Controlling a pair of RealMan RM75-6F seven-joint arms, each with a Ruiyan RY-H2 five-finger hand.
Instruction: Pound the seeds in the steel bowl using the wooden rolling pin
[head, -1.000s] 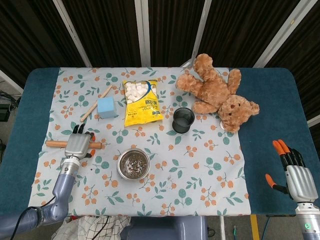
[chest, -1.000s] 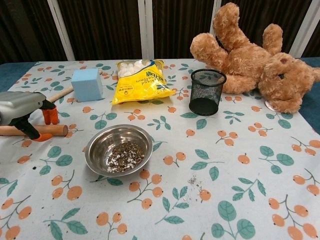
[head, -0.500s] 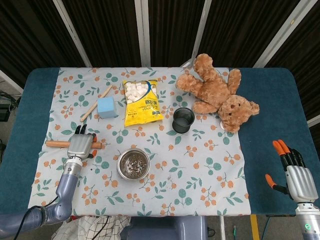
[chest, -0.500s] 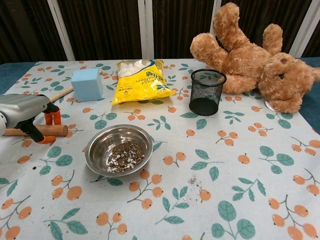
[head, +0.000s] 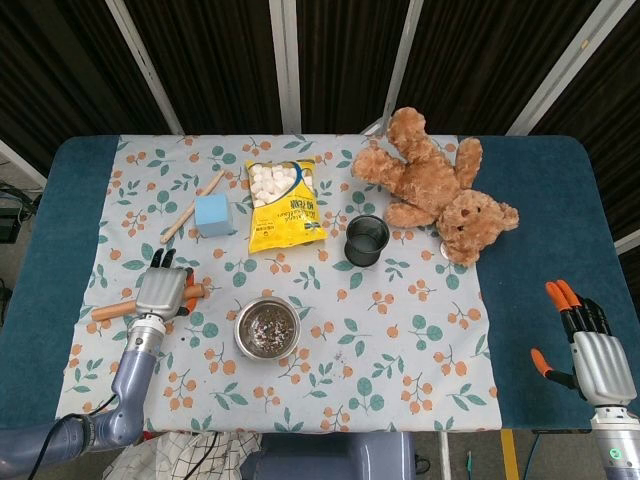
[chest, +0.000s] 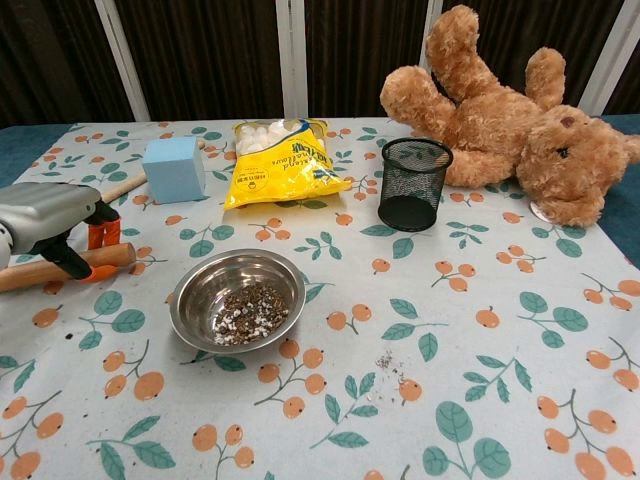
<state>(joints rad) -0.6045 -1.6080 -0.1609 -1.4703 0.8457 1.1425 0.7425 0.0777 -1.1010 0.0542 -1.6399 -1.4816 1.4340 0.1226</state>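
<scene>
- bench: blue top with a floral cloth over the middle; every task item sits on the cloth, left of centre.
- steel bowl: upright on the cloth with the seeds piled in its bottom. This is the landmark; all places below are given relative to it.
- wooden rolling pin: left of the bowl and well apart from it, no contact. Long axis runs roughly left-right, slightly tilted; its right end points toward the bowl's far-left rim. The outer end looks lower than the bowl-side end in the chest view, so it may be partly off the cloth; cannot tell for sure.
- left robot hand: left of the bowl, sitting on the pin's bowl-side end, fingers curled down over the shaft, thumb under it in the chest view. Reads as a grip across the shaft, not along it.
- right robot hand: far right of the bowl, off the cloth over bare bench, fingers spread, holding nothing. Shows in the head view only.
- Key relation: the bowl lies to the right of the left robot hand and slightly nearer the robot. The left robot hand is much the nearer one.
- Judgement: the pin needs rotating from lying flat to roughly end-down, then a short carry right over the bowl.
</scene>
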